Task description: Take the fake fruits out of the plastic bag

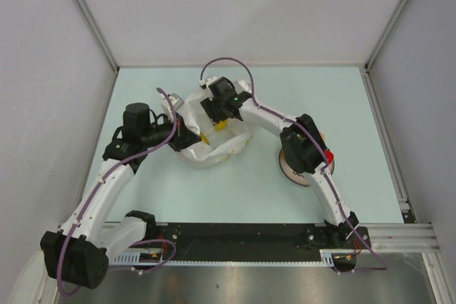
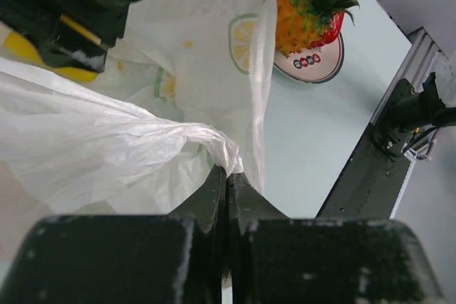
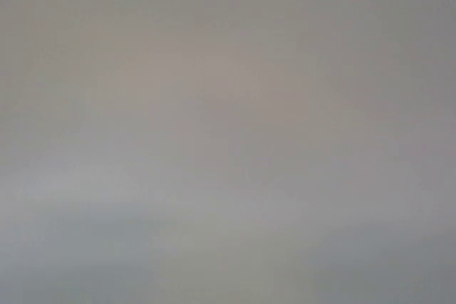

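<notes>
The crinkly white plastic bag (image 1: 214, 149) lies at the table's middle. My left gripper (image 2: 228, 172) is shut on a bunched edge of the bag (image 2: 107, 147) and holds it up. My right gripper (image 1: 219, 115) reaches down into the bag's mouth. Its fingers are in view in the open mouth, but the right wrist view is a blank grey blur. A bit of yellow (image 1: 221, 125) shows beside that gripper; I cannot tell what it is. An orange pineapple (image 2: 306, 12) with a green crown and a red strawberry (image 2: 336, 28) sit on the white plate (image 2: 317, 69).
The plate (image 1: 291, 174) sits right of the bag, largely under the right arm's elbow (image 1: 303, 149). The black base rail (image 1: 235, 240) runs along the near edge. Grey walls close in the back and both sides.
</notes>
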Robot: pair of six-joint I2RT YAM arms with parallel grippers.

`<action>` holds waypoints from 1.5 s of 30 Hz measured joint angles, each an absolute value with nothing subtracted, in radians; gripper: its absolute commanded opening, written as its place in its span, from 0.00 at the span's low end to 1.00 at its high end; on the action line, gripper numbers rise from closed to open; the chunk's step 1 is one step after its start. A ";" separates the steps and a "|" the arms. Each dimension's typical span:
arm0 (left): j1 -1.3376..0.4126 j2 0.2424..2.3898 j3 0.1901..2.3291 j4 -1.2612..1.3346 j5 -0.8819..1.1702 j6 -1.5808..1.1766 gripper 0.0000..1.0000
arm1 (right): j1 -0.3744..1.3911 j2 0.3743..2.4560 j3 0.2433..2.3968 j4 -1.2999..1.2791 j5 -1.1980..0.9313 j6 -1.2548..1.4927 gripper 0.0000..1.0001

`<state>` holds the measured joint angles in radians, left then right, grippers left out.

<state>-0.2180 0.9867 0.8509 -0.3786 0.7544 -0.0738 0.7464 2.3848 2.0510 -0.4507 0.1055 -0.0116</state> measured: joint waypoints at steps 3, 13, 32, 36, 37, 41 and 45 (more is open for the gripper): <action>-0.218 0.979 0.838 -0.367 0.750 -0.083 0.00 | 0.716 2.302 1.985 -0.476 0.004 -0.022 0.57; -0.218 0.975 0.817 -0.323 0.728 -0.098 0.00 | 0.661 1.963 1.729 -0.477 -0.430 -0.037 0.63; -0.218 0.973 0.810 -0.321 0.717 -0.106 0.00 | 0.778 1.912 1.466 -0.457 -0.291 -0.281 1.00; -0.218 0.935 0.762 -0.324 0.718 -0.123 0.00 | 0.790 1.796 1.418 -0.459 -0.258 -0.299 0.94; -0.218 0.928 0.750 -0.325 0.717 -0.128 0.00 | 0.800 1.761 1.407 -0.459 -0.259 -0.304 0.91; -0.218 0.927 0.742 -0.327 0.717 -0.134 0.00 | 0.839 1.710 1.406 -0.420 -0.269 -0.300 0.90; -0.218 0.927 0.742 -0.327 0.717 -0.133 0.00 | 0.851 1.786 1.424 -0.390 -0.261 -0.234 0.97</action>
